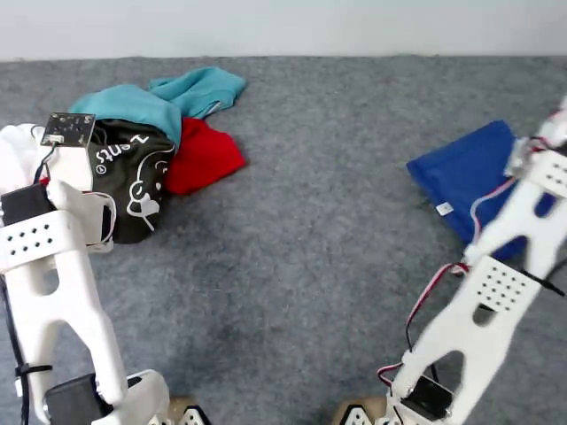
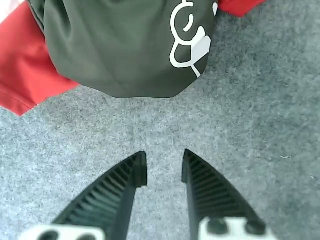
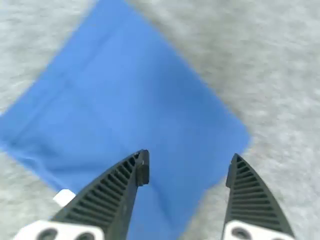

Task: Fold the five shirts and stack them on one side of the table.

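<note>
Left wrist view shows the left gripper (image 2: 162,170) with its two ridged fingers a narrow gap apart, and nothing between them but the grey table covering (image 2: 260,100). Just ahead of the fingertips, not touching them, lies the rounded edge of a black shirt (image 2: 125,50) with a white cartoon print. A red shirt (image 2: 25,65) sticks out from under it to one side of the fingers. In the high view a crumpled teal shirt (image 1: 168,97) lies beyond both, touching them (a white cloth (image 1: 13,150) sits beside the pile, too hidden to identify). The right gripper (image 3: 189,170) hovers with its fingers partly open over a folded blue shirt (image 3: 130,95). This shirt lies flat beneath and ahead of the fingertips, and one edge passes under the gap between them.
</note>
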Motion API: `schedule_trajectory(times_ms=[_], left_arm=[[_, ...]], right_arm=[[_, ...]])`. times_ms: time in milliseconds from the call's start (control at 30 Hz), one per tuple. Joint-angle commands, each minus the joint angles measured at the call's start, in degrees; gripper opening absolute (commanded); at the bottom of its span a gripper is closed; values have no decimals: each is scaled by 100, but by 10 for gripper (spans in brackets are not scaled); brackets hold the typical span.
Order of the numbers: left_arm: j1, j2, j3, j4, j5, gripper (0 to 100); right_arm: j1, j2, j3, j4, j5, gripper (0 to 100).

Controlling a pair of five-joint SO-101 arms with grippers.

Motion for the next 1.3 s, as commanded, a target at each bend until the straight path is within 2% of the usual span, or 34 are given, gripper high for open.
schedule_trajectory(times_ms=[0, 400, 533, 733, 833, 967, 1267], left_arm=[[18, -220, -22, 26, 44, 127], [18, -220, -13, 26, 44, 127], [18, -220, -13, 26, 44, 127], [18, -220, 233, -18, 35, 127], [18, -211, 259, -18, 35, 127], [18, -176, 259, -18, 35, 128], [0, -158, 470, 149, 26, 130]], right_arm=[[-585, -523, 202, 259, 53, 252], [-2431, -321, 1231, 233, 53, 255], [-2563, 127, 1213, 224, 53, 255], [-2378, 1095, 1196, -303, 53, 255], [-2422, 1253, 1187, -163, 62, 255], [-2747, 989, 976, 277, 466, 254], [-3530, -699, 958, 259, 527, 255]])
